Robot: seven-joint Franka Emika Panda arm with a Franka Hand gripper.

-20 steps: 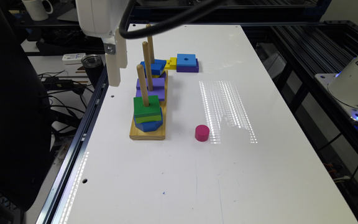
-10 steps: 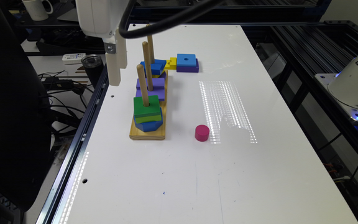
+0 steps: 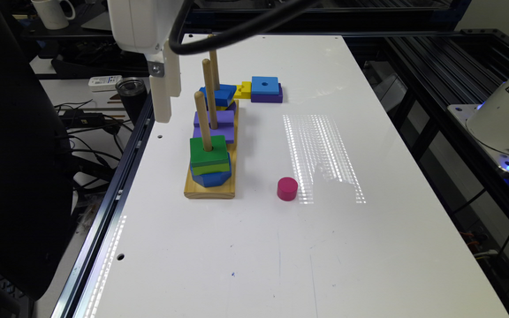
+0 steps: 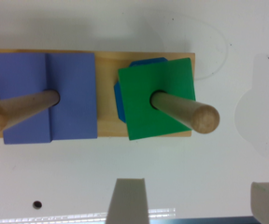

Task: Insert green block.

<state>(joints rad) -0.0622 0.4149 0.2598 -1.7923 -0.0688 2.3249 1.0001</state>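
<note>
Insertion looks finished: the green block [image 3: 209, 155] sits threaded on the nearest peg [image 3: 203, 120], resting on the blue octagonal block [image 3: 210, 178] over the wooden base [image 3: 192, 191]. From my wrist view the square lies a little twisted against the base edge, but the peg passes cleanly through its hole. My tool [image 4: 197, 201] is spread wide with nothing between its fingers [image 4: 129, 200], raised above the tabletop [image 3: 254, 247] just beside the base. I judge the step in hand is retreat after release; a next move needs only a straight lift clear of the pegs, without brushing them.
</note>
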